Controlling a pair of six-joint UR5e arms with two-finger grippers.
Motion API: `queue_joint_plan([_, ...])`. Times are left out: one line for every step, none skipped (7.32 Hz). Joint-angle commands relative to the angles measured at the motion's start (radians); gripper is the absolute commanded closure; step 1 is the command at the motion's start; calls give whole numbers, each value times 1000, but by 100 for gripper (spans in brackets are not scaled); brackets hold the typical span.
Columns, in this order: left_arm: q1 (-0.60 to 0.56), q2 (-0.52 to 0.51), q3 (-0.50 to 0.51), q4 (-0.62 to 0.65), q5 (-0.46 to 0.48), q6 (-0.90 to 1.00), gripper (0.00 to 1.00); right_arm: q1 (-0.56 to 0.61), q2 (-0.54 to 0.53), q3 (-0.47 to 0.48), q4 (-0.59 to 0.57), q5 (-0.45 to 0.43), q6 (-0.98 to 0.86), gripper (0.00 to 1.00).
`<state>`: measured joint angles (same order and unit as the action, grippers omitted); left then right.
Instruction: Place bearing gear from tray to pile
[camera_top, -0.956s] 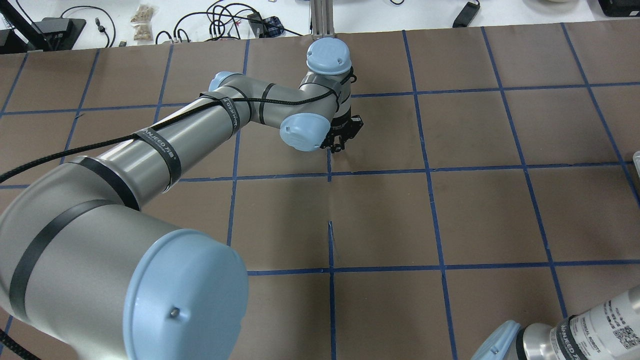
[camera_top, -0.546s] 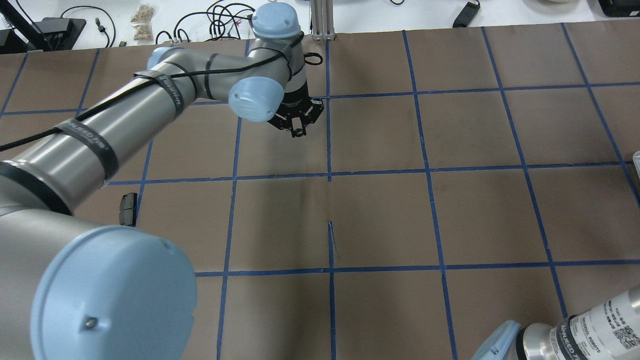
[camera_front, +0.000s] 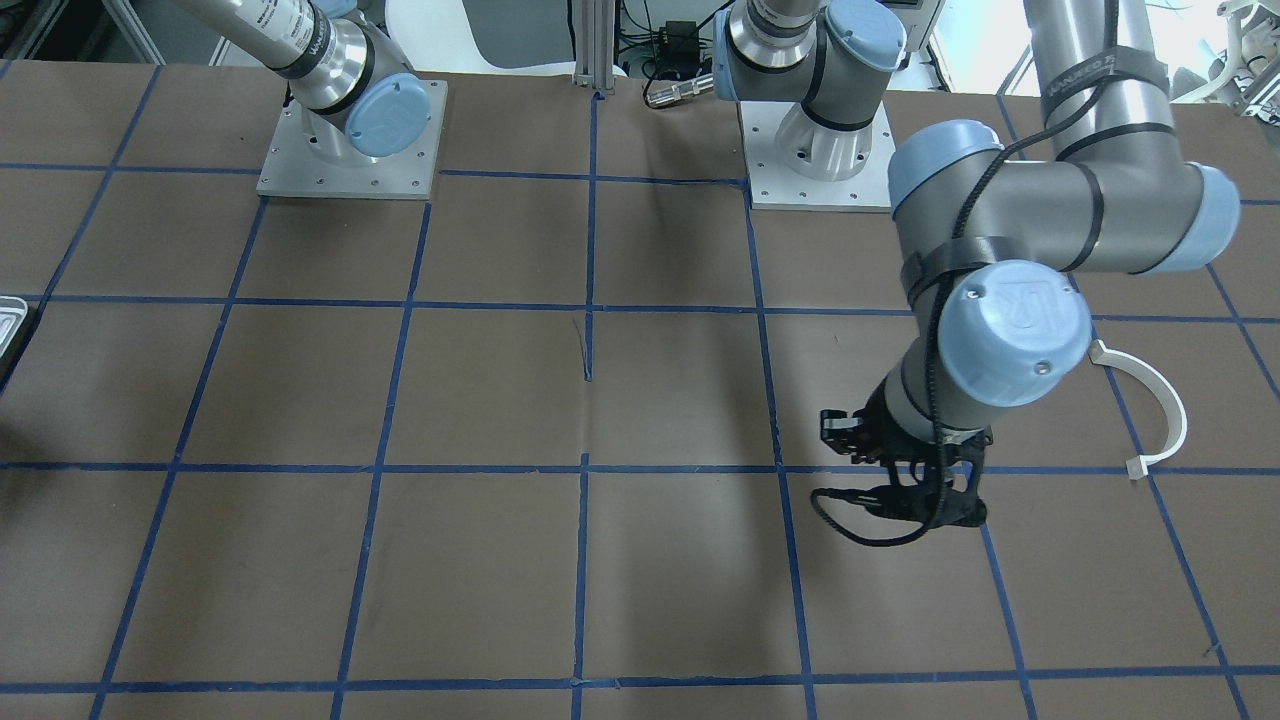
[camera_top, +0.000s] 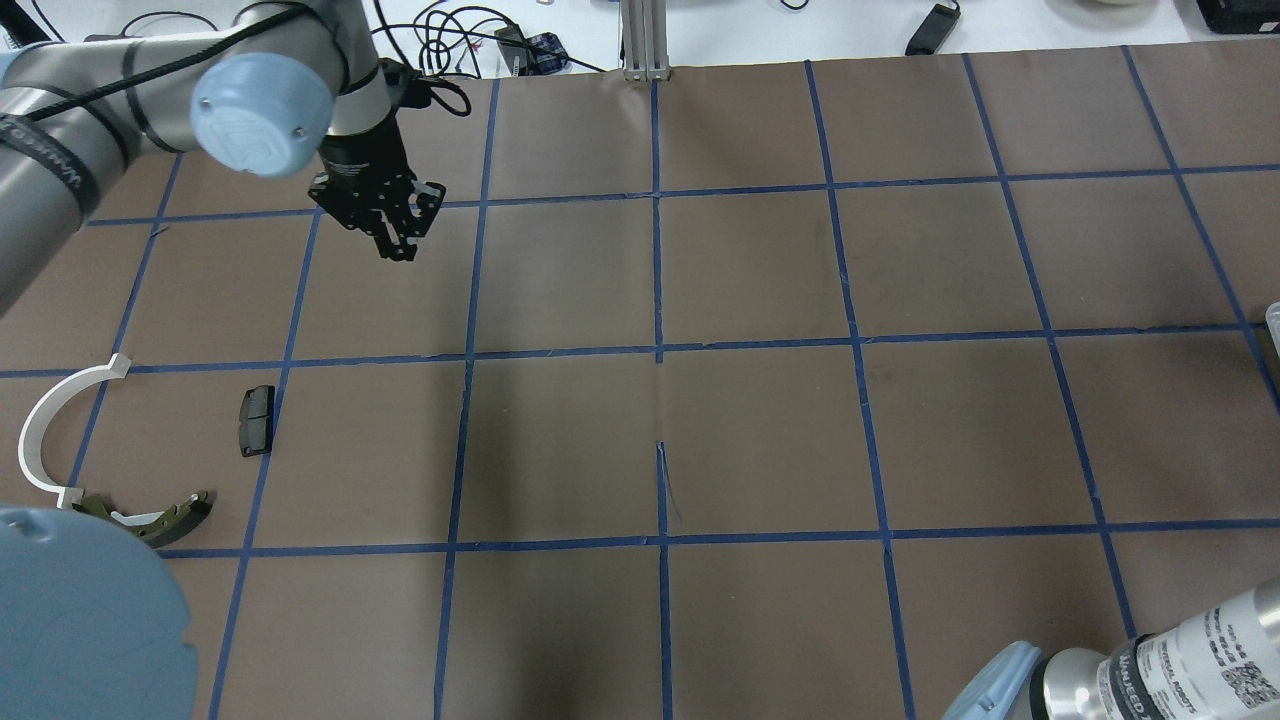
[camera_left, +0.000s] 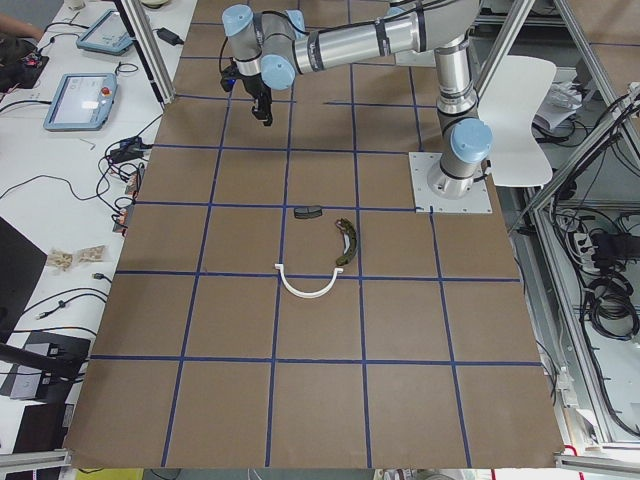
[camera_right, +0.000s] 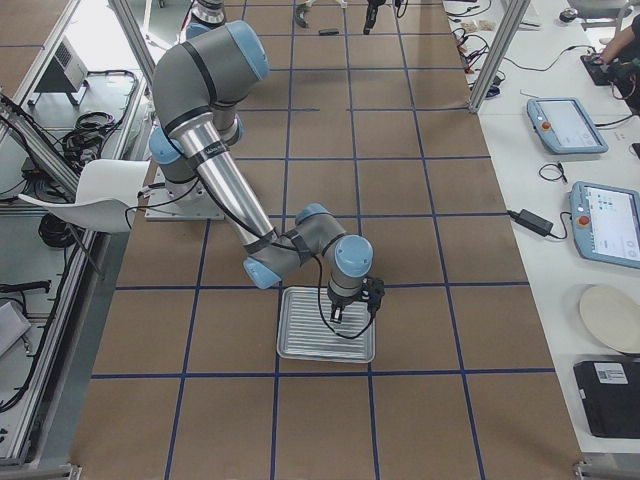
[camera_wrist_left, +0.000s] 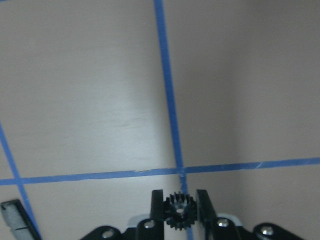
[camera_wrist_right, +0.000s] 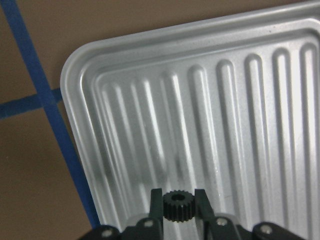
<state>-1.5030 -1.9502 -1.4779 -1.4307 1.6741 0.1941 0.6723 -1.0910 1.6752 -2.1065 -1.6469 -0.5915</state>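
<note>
My left gripper is shut on a small black toothed bearing gear. It hangs above the brown table at the far left, away from the pile. The pile lies nearer me: a white plastic arc, a black pad and a brake shoe. My right gripper is shut on a second black gear above a corner of the ribbed silvery tray. In the exterior right view it is over the tray.
Blue tape lines divide the brown table into squares. The tray's edge shows at the table's right side. Cables and small items lie on the white bench beyond the far edge. The left arm's big shoulder joint hides the near left corner.
My left arm has swung left across the far part of the table with the gear held. The pile, hidden under the arm before, now shows.
</note>
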Motion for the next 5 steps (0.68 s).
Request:
queue_joint_plan([203, 33, -65, 4, 4, 151, 100, 91, -139, 4, 268, 13, 247, 100])
queue_joint_plan([260, 31, -93, 10, 4, 225, 100, 172, -170, 17, 343, 16, 354, 100])
queue_joint_plan([298, 33, -135, 44, 1, 281, 100, 250, -226, 49, 385, 16, 486, 100])
queue_joint_plan([366, 28, -195, 164, 1, 385, 100, 329, -290, 110, 390, 39, 638, 100])
queue_joint_plan([448, -1, -269, 344, -4, 510, 100, 410, -349, 168, 390, 108, 830, 100])
